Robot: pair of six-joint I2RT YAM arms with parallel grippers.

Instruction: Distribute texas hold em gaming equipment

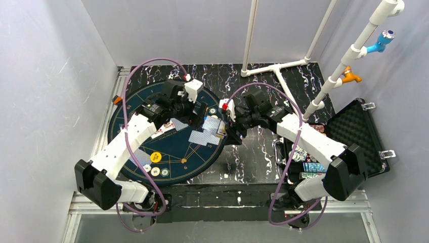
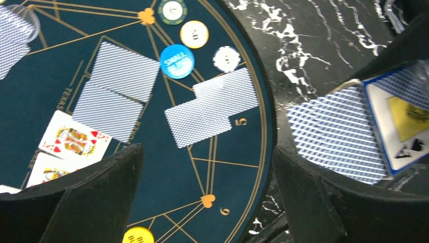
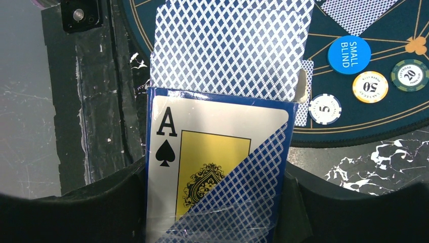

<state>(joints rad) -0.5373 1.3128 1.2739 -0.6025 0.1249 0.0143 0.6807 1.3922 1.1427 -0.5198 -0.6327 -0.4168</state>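
Right wrist view, right gripper (image 3: 212,202) clamping card box (image 3: 202,136) with ace-of-spades face, blue-lattice cards (image 3: 227,50) protruding from its top, left gripper (image 2: 207,190) spread wide, holding nothing.

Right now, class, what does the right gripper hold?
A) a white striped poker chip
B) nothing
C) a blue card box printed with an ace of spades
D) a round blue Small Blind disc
C: the right wrist view shows the right gripper closed on the blue card box printed with an ace of spades, patterned-back playing cards sticking out of its open end.
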